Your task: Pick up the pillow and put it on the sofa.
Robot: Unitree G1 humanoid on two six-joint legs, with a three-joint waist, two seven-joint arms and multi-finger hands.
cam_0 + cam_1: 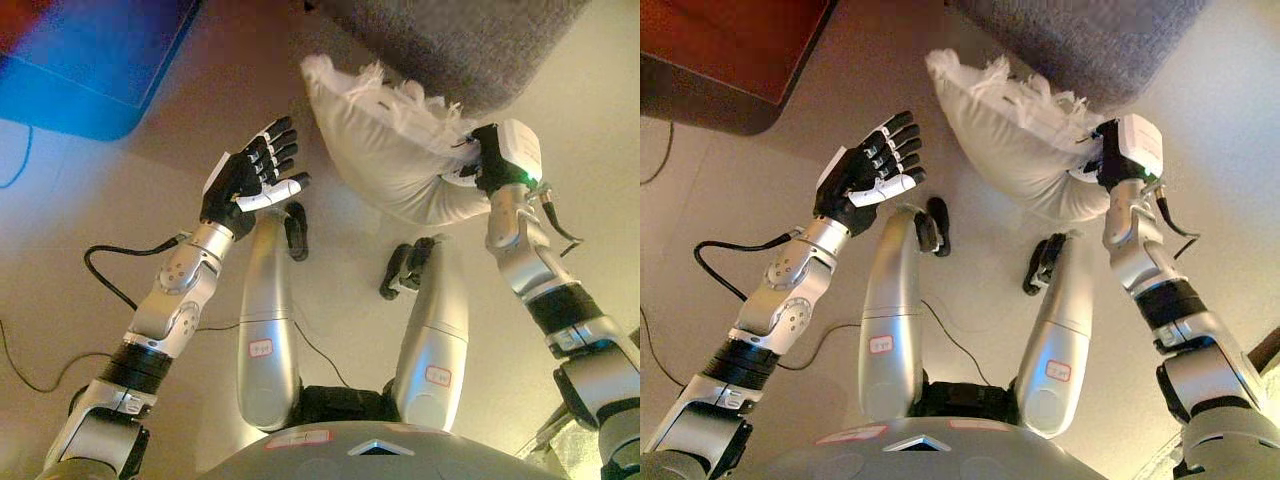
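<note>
**Pillow held up off the floor in the right hand, just short of the sofa**

The white pillow (pixel 385 150) with a frilled, fringed edge hangs in the air above the pale floor (pixel 80 260), clear of it. The right hand (pixel 490 160) grasps it at its right end, dark fingers clenched round the fabric there, so that the cloth bunches at the grip and the rest of the pillow stretches away up and to the left. The pillow's upper edge and fringe lie against, or just in front of, the lower edge of the grey sofa (pixel 1080 40), which fills the top right of both views; whether the two actually touch cannot be told. The pillow does not lie on the sofa's seat.

The left hand (pixel 250 180) is raised to the left of the pillow, well apart from it, palm turned away from the camera. Its fingers are loosely spread and only slightly bent, holding nothing.

At the top left stands a low piece of furniture with a rounded corner (pixel 730 60), reddish-brown on top with a dark edge, standing on the floor away from both hands.
</note>
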